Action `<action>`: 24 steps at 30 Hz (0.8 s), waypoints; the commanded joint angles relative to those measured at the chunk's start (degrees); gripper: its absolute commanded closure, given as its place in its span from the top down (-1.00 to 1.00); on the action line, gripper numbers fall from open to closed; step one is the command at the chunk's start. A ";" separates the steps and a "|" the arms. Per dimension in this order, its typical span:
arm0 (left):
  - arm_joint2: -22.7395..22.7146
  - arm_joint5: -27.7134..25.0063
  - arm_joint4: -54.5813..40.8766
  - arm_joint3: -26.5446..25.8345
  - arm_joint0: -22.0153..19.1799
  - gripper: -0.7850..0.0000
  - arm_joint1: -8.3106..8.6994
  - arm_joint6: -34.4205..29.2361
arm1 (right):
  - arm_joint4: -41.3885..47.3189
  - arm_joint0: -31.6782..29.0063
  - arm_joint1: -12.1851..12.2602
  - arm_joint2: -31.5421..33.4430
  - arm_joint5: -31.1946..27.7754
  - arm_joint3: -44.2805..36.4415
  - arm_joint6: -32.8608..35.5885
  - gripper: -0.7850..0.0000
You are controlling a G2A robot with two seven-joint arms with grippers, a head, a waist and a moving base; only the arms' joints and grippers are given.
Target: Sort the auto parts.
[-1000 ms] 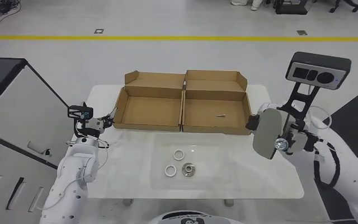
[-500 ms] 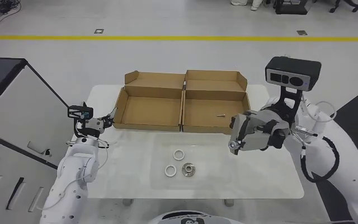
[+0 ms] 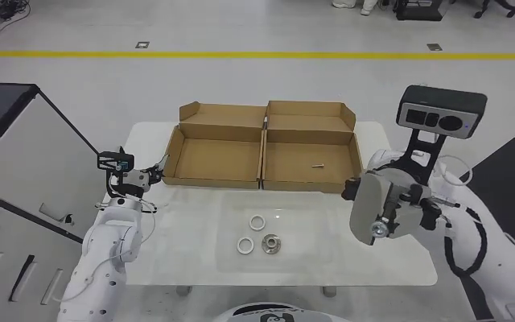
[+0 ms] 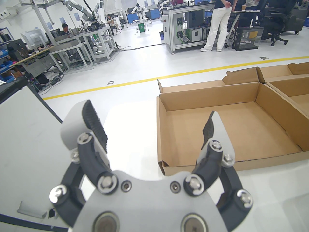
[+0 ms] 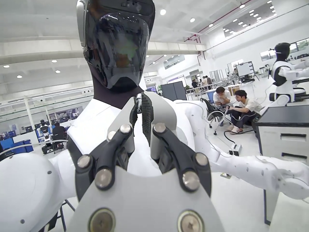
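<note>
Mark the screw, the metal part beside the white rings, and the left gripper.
screw (image 3: 318, 166), top view, middle of its shaft
metal part (image 3: 272, 241), top view, its centre
left gripper (image 4: 149, 107), left wrist view, midway between its fingertips

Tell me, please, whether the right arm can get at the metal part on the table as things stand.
Probably not yet: the right gripper is shut and points upward, away from the table; the metal part lies uncovered.
</note>
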 commanded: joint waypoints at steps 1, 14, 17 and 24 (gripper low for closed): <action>0.00 0.00 0.00 0.00 0.00 1.00 0.00 0.00 | 0.07 0.00 -0.06 -0.01 -0.06 -0.02 -0.06 -1.00; 0.00 0.00 0.00 0.00 0.00 1.00 0.00 0.00 | 0.07 0.00 -0.06 -0.01 -0.06 -0.02 -0.06 -1.00; 0.00 0.00 0.00 0.00 0.00 1.00 0.00 0.00 | 0.07 0.00 -0.06 -0.01 -0.06 -0.02 -0.06 -1.00; 0.00 0.00 0.00 0.00 0.00 1.00 0.00 0.00 | -1.06 -1.73 -0.82 1.18 0.04 -1.85 -2.51 -1.00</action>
